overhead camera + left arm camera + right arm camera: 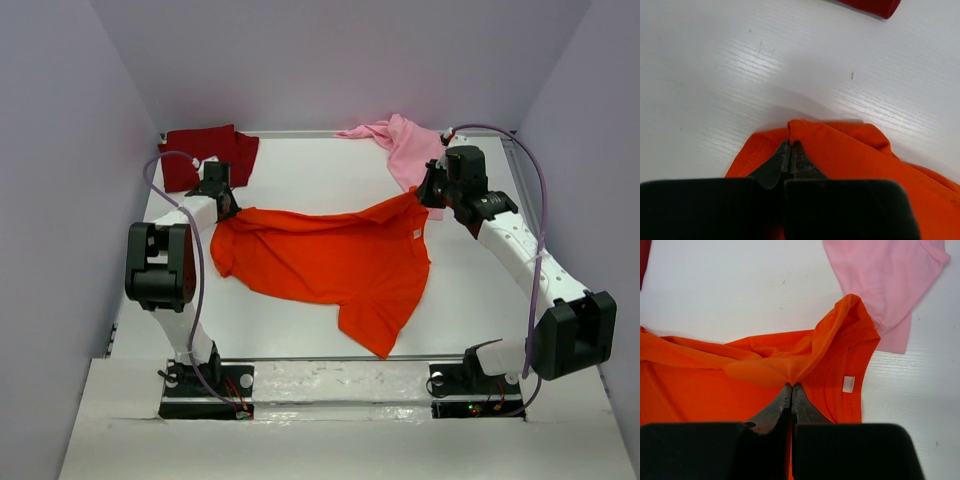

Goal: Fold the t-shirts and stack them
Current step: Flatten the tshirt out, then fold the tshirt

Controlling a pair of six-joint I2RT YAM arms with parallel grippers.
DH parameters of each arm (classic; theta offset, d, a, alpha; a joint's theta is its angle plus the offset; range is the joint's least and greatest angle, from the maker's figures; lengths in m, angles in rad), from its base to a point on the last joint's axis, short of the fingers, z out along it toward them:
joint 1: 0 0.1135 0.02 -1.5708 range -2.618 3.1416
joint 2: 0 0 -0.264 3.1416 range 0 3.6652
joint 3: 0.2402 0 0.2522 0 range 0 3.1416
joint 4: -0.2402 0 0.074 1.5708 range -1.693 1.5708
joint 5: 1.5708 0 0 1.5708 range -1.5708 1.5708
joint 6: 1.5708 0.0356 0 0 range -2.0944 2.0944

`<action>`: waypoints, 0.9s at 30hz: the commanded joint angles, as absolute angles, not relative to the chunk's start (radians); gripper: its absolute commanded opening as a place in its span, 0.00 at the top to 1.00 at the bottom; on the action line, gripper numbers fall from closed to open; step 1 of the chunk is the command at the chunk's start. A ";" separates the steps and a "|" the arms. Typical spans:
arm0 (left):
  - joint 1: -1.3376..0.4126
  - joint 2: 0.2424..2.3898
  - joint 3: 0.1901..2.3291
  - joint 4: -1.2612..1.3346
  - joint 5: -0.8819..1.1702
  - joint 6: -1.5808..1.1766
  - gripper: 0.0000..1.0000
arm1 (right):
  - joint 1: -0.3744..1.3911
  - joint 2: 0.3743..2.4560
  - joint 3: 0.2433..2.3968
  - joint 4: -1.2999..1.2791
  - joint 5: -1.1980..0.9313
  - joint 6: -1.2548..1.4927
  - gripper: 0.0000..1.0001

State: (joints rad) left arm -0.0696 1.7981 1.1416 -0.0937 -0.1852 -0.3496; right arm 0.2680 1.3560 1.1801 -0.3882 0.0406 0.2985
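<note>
The orange t-shirt (330, 260) lies spread across the middle of the table, stretched between both grippers. My left gripper (222, 205) is shut on its far left edge (805, 135), jaws pinched together on a fold of cloth. My right gripper (428, 192) is shut on its far right corner (790, 370), near the collar with a white tag (848, 383). The dark red t-shirt (208, 153) lies folded at the far left corner; a bit shows in the left wrist view (870, 6). The pink t-shirt (403, 145) lies at the far right and shows in the right wrist view (890, 275).
The white table (320, 175) is walled by grey panels at the back and sides. Both arm bases stand at the near edge. Purple cables loop beside each arm.
</note>
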 commanded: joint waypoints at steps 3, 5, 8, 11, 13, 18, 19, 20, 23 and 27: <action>-0.061 1.738 1.161 -0.048 -0.158 -0.333 1.00 | 0.270 1.342 1.180 -0.341 0.032 0.288 1.00; -0.066 1.671 1.146 -0.049 -0.156 -0.319 1.00 | 0.270 1.336 1.178 -0.339 0.034 0.285 1.00; -0.081 1.571 1.134 -0.061 -0.156 -0.301 1.00 | 0.270 1.319 1.177 -0.336 0.031 0.284 1.00; -0.107 1.380 1.117 -0.063 -0.132 -0.302 1.00 | 0.270 1.283 1.167 -0.310 0.008 0.287 1.00; -0.135 1.312 1.117 -0.064 -0.112 -0.291 1.00 | 0.270 1.253 1.147 -0.270 -0.035 0.287 1.00; -0.193 1.102 1.129 -0.116 -0.115 -0.241 1.00 | 0.270 1.164 1.164 -0.279 -0.052 0.279 1.00; -0.202 1.077 1.155 -0.133 -0.124 -0.224 1.00 | 0.270 1.149 1.169 -0.284 -0.055 0.281 1.00; -0.222 1.024 1.167 -0.150 -0.141 -0.201 1.00 | 0.270 1.117 1.175 -0.290 -0.066 0.284 1.00; -0.230 0.910 1.198 -0.182 -0.124 -0.178 1.00 | 0.270 1.059 1.196 -0.314 -0.077 0.294 1.00; -0.239 0.772 1.226 -0.239 -0.127 -0.144 1.00 | 0.270 0.959 1.271 -0.376 -0.095 0.302 1.00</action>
State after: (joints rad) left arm -0.2298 0.8669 1.1629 -0.2043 -0.1276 -0.2024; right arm 0.2680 1.0382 1.1671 -0.3729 -0.0650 0.2935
